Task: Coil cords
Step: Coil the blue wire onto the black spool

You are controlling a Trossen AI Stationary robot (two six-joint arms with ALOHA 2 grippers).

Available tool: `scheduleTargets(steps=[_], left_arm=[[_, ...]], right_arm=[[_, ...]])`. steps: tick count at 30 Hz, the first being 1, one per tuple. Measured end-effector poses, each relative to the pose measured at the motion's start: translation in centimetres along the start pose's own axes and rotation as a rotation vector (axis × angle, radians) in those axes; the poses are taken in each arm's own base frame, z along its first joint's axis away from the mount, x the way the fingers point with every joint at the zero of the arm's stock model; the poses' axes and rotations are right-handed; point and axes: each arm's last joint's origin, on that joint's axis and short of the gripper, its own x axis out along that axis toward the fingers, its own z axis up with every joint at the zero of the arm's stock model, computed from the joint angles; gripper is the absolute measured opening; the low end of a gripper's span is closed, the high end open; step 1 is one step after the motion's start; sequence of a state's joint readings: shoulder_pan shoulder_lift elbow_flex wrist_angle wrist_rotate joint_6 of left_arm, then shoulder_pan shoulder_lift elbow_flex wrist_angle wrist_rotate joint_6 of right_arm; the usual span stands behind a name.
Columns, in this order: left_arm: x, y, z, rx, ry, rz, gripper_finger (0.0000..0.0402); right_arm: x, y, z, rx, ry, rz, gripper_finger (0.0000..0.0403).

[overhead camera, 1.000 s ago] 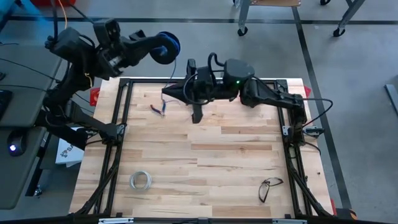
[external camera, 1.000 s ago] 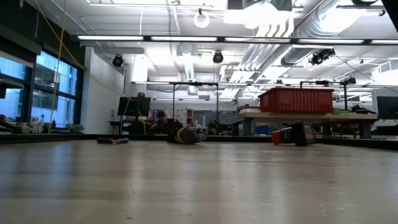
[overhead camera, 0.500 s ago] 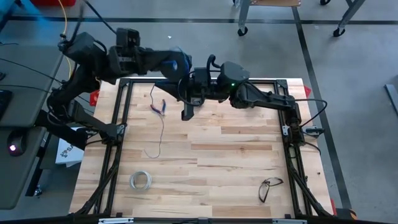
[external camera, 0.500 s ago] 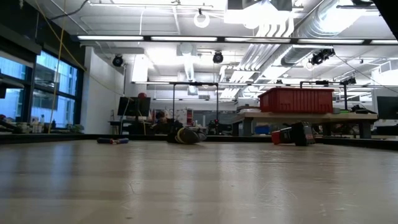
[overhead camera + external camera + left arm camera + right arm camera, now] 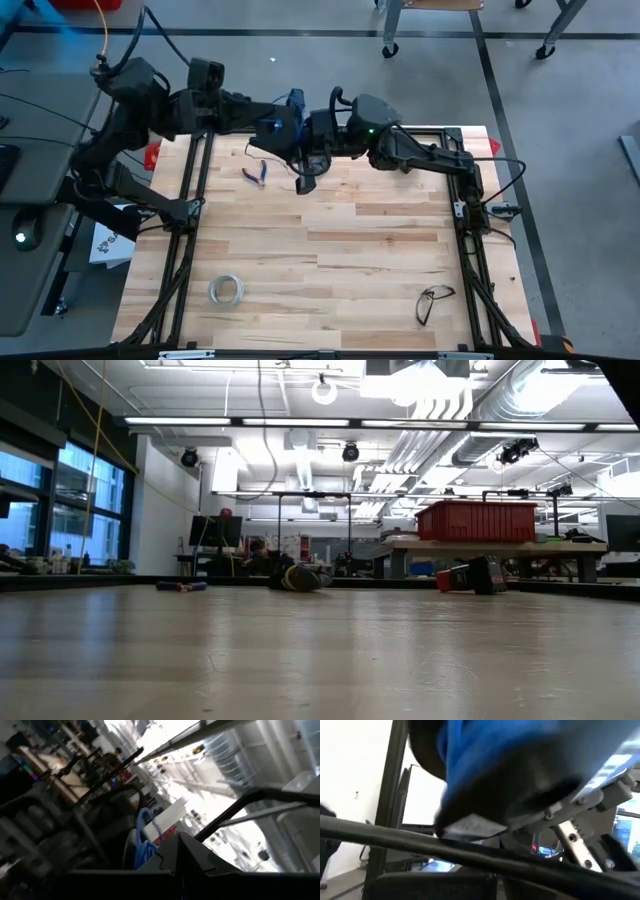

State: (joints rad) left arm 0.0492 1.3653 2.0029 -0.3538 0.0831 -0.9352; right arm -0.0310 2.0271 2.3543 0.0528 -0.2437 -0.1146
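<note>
one dark-blue spool (image 5: 283, 120) upper centre, clamped by left gripper (image 5: 272, 118), right gripper (image 5: 306, 150) just beside, jaw state can't tell, one tape ring (image 5: 226, 290), one pair of glasses (image 5: 433, 301), no readable writing

Grey concrete floor (image 5: 560, 120) around a pale wooden table (image 5: 330, 270), tall windows (image 5: 60, 510) along the left wall, long ceiling strip lights (image 5: 250, 422) among white ducts, a red bin (image 5: 477, 520) on a far bench.

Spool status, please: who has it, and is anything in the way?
Left gripper holds spool over table's far edge. Right gripper close beside it. Pliers lie nearby.
</note>
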Motion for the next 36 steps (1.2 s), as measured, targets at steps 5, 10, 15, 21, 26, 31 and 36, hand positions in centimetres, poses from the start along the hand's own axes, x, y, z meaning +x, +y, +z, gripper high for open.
scheduleTargets(steps=[5,10,15,21,26,31,36], left_arm=[[-1.2,0.0,-0.3,-0.041,0.06,0.056,0.0],[-1.8,0.0,-0.5,-0.055,0.091,0.092,0.0],[-1.5,0.0,-1.0,-0.05,0.115,0.096,0.0],[-0.8,0.8,-2.0,-0.094,0.252,0.099,0.0],[-0.6,0.9,-2.2,-0.018,0.259,0.087,0.0],[-2.2,0.4,-1.9,0.188,0.285,0.078,0.0],[-4.2,0.2,-1.8,0.409,0.35,0.095,0.0]], right_arm=[[-0.2,-0.6,-0.2,-0.023,0.011,0.046,0.0],[-0.5,-1.3,-0.5,-0.024,0.034,0.089,0.0],[-0.8,-2.1,-0.4,-0.026,0.026,0.144,0.0],[-1.2,-2.9,-0.4,-0.034,0.02,0.166,0.0],[-1.5,-3.6,-0.3,-0.009,0.031,0.163,0.0],[-3.2,-5.1,-0.1,-0.011,0.182,0.125,0.0],[-6.2,-6.8,1.9,0.026,0.318,0.042,0.0]])
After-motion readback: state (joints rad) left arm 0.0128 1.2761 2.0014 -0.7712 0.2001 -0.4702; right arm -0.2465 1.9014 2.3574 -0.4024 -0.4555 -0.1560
